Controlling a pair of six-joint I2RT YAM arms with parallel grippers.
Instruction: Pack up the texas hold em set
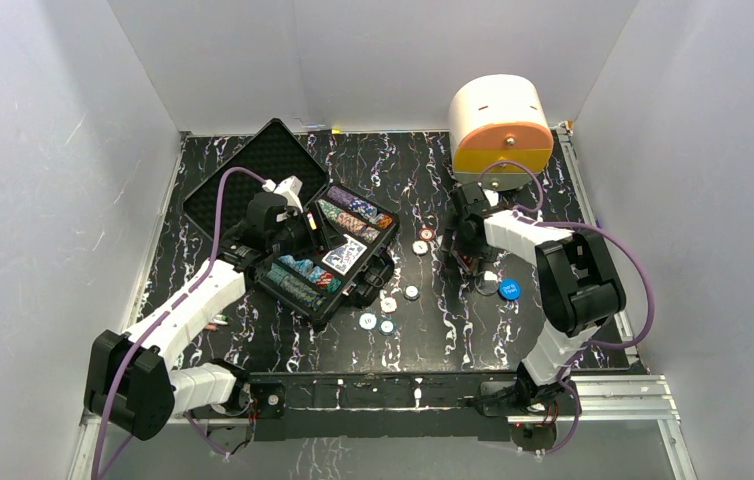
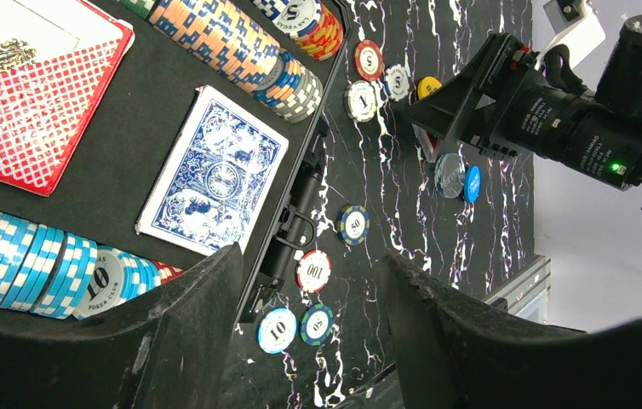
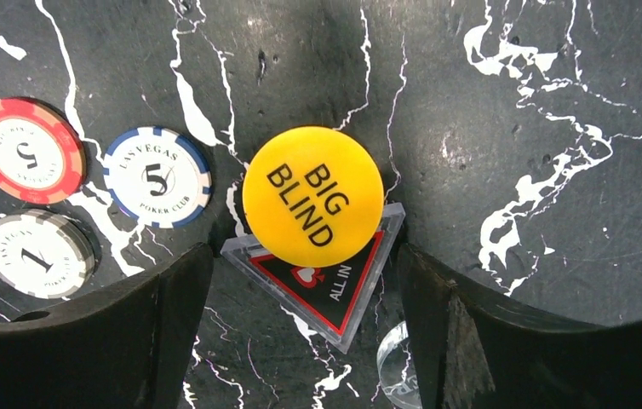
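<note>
- Near edge, centre: loose chips marked 10 (image 2: 277,330) and 100 (image 2: 313,270) on black marbled table (image 1: 433,345), just outside case.
- Near right: blue disc (image 1: 510,290), beside right arm.
- Mid left: open black case (image 2: 122,162) holding chip rows (image 2: 20,264), red deck (image 2: 32,94) and blue deck (image 2: 214,170).
- Left gripper (image 2: 313,264) over case edge, fingers spread, holding nothing.
- Mid right: right gripper (image 3: 305,256) low, fingers wide either side of yellow BIG BLIND disc (image 3: 312,196). Disc lies on clear ALL IN triangle (image 3: 326,294), not gripped.
- Behind case: foam-lined lid (image 1: 253,170), laid open.
- Far right: white-and-orange drawer box (image 1: 501,125).
</note>
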